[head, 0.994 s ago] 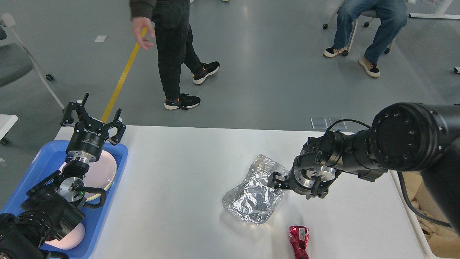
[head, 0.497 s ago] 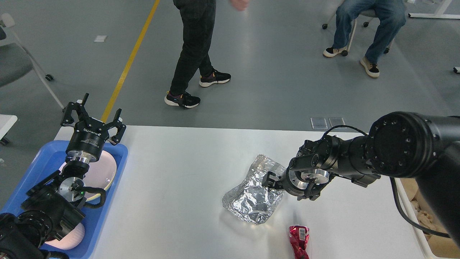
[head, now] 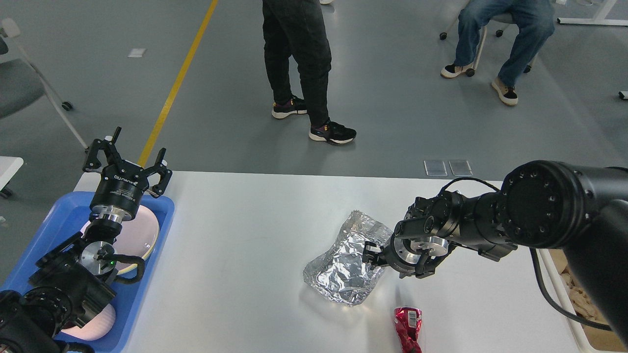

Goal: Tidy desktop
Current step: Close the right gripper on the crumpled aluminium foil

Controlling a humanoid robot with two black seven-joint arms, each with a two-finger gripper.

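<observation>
I'm seeing the desktop [head: 235, 274] stretching white across the lower view, carrying a crumpled foil sheet [head: 346, 267] and a red wrapper [head: 408, 327] near the front edge; my right gripper [head: 370, 252] is sitting at the foil's right edge — whether it is pinching the foil I cannot tell. My left gripper [head: 126, 156] is hanging spread wide and holding nothing above the blue tray [head: 147, 274] — pale plates [head: 142, 233] are lying in it.

Crinkled, shiny metal foil [head: 346, 269] lies mid-frame on the smooth matt white desk [head: 245, 255]; lower down, a glossy red wrapper [head: 408, 328].
</observation>
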